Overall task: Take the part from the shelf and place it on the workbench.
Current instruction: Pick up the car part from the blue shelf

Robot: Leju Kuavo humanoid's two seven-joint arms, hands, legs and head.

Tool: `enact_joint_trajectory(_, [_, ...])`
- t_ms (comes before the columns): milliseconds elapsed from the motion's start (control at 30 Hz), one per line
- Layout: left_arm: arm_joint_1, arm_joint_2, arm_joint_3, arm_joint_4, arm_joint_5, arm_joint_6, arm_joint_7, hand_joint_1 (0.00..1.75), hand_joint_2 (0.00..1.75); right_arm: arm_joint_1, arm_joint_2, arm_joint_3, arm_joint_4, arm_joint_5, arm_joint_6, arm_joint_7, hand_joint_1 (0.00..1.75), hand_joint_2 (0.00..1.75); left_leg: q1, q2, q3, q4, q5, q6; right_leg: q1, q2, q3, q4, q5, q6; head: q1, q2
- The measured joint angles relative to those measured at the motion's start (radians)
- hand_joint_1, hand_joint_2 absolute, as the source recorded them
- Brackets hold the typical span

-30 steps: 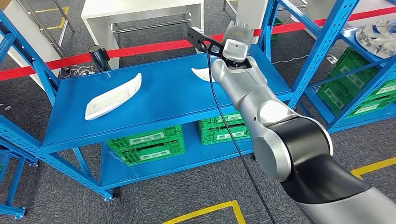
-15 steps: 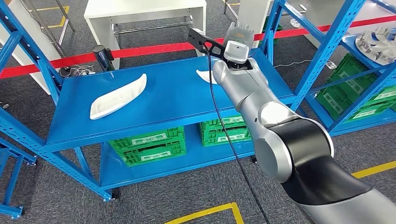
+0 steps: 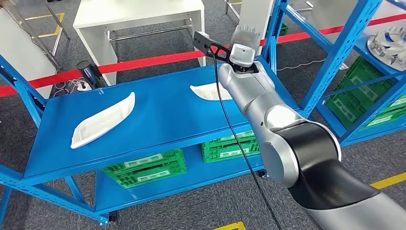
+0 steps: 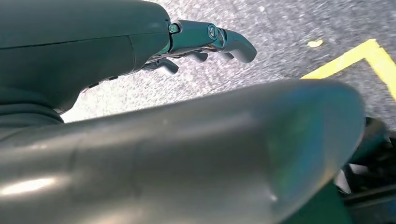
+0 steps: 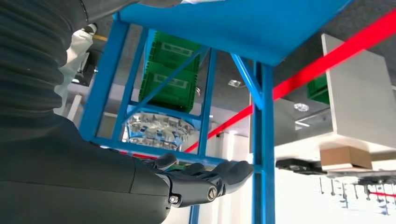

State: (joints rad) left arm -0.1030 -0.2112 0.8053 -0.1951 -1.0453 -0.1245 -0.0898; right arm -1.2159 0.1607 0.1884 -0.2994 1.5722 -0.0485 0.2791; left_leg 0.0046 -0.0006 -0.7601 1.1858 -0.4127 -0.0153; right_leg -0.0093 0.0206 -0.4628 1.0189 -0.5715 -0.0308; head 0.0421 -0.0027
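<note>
On the blue shelf [image 3: 163,112] lie two white moulded parts: a long, boat-shaped white part [image 3: 102,120] toward the shelf's left end, and a second white part [image 3: 207,91] near the back edge, partly hidden behind the right arm. The right hand [image 3: 244,40] hovers above and beyond that second part, touching nothing; in the right wrist view its fingers [image 5: 219,175] lie stretched out and apart, holding nothing. The left hand [image 4: 205,44] hangs over the grey floor, fingers loosely extended and empty. Each part looks like a thin, hollow plastic shell, so it is probably light and fairly stiff, with a smooth surface that could slip under a shallow pinch. The tapered ends offer little to hold; the wider middle, with fingers over one long rim and the thumb under or against the other, seems the safer place. Squeezing hard might flex the shell, so a moderate grip appears wise.
</note>
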Motion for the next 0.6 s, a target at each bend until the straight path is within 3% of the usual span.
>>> enact_joint_trajectory(33, [0.001,0.001,0.000,0.000,0.001,0.000,-0.001,0.00,0.00,0.003,0.000,0.000,0.001,0.000,0.000,0.000,0.00,1.75,-0.006,-0.004,0.008,-0.057,0.058,0.015,0.001,0.002,0.017,-0.004,-0.017,0.001,0.001,0.000])
enact_joint_trajectory(67, [0.002,0.002,0.000,0.001,0.003,0.000,-0.002,0.00,0.00,0.004,0.000,0.000,0.005,0.000,0.000,-0.001,0.00,1.75,-0.013,-0.007,0.017,-0.100,0.096,0.027,0.002,0.004,0.030,-0.007,-0.031,0.005,0.002,0.000])
enact_joint_trajectory(100, [0.003,0.002,0.000,0.001,0.004,0.000,-0.001,0.00,0.00,0.008,0.000,0.001,0.008,0.000,0.000,-0.001,0.00,1.75,-0.019,-0.010,0.024,-0.120,0.107,0.036,0.000,0.006,0.036,-0.012,-0.039,0.011,0.003,0.000])
enact_joint_trajectory(167, [0.002,0.001,0.000,0.002,0.005,0.000,0.003,0.00,0.00,0.014,0.000,0.002,0.014,-0.001,0.000,-0.001,0.00,1.75,-0.026,-0.009,0.033,-0.127,0.094,0.045,-0.005,0.010,0.043,-0.026,-0.045,0.025,0.003,0.000])
enact_joint_trajectory(233, [0.000,0.001,0.000,0.001,0.005,0.000,0.005,0.00,0.00,0.013,0.001,0.002,0.010,-0.001,-0.002,-0.001,0.00,1.75,-0.019,-0.010,0.058,-0.161,0.069,0.048,-0.008,0.004,0.041,-0.025,-0.055,0.033,0.005,0.000])
enact_joint_trajectory(300, [-0.002,0.000,0.001,0.000,0.005,0.000,0.004,0.00,0.00,0.005,0.000,0.002,0.007,0.000,-0.004,-0.001,0.00,1.75,-0.009,-0.013,0.089,-0.197,0.047,0.043,-0.008,-0.005,-0.003,0.051,-0.085,0.041,0.008,0.000])
enact_joint_trajectory(367, [-0.003,-0.002,0.001,0.001,0.005,0.000,0.004,0.00,0.00,0.022,-0.002,0.003,0.013,0.000,-0.003,-0.001,0.00,1.75,-0.003,-0.013,0.112,-0.203,0.032,0.038,-0.009,-0.009,-0.088,0.183,-0.115,0.051,0.010,0.000])
enact_joint_trajectory(400, [-0.003,-0.004,0.001,0.002,0.005,0.000,0.005,0.00,0.00,0.039,-0.004,0.003,0.017,0.000,-0.002,0.000,0.00,1.75,0.000,-0.014,0.124,-0.203,0.024,0.036,-0.011,-0.009,-0.129,0.231,-0.110,0.056,0.010,0.000])
enact_joint_trajectory(433, [-0.001,-0.004,0.001,0.003,0.005,0.000,0.007,0.00,0.00,0.056,-0.006,0.003,0.021,-0.001,-0.001,0.002,0.00,1.75,0.003,-0.015,0.134,-0.202,0.015,0.033,-0.013,-0.010,-0.157,0.242,-0.082,0.060,0.011,0.000])
enact_joint_trajectory(467, [0.001,-0.006,0.001,0.004,0.005,0.000,0.010,0.00,0.00,0.066,-0.008,0.003,0.023,-0.001,-0.001,0.004,0.00,1.75,0.006,-0.017,0.141,-0.197,0.007,0.030,-0.017,-0.012,-0.169,0.212,-0.032,0.064,0.012,0.000])
enact_joint_trajectory(533, [0.005,-0.009,0.001,0.004,0.005,0.000,0.016,0.00,0.00,0.061,-0.010,0.003,0.025,-0.001,-0.001,0.007,0.00,1.75,0.008,-0.019,0.142,-0.181,-0.008,0.018,-0.022,-0.017,-0.166,0.101,0.067,0.071,0.013,0.000])
enact_joint_trajectory(567, [0.005,-0.010,0.001,0.004,0.005,0.000,0.018,0.00,0.00,0.053,-0.011,0.003,0.025,0.000,-0.002,0.008,0.00,1.75,0.007,-0.019,0.139,-0.172,-0.014,0.010,-0.022,-0.018,-0.156,0.055,0.091,0.069,0.014,0.000])
enact_joint_trajectory(600, [0.005,-0.011,0.001,0.005,0.005,0.000,0.018,0.00,0.00,0.046,-0.010,0.003,0.025,0.000,-0.002,0.009,0.00,1.75,0.006,-0.019,0.136,-0.164,-0.020,0.005,-0.021,-0.018,-0.150,0.032,0.096,0.063,0.015,0.000])
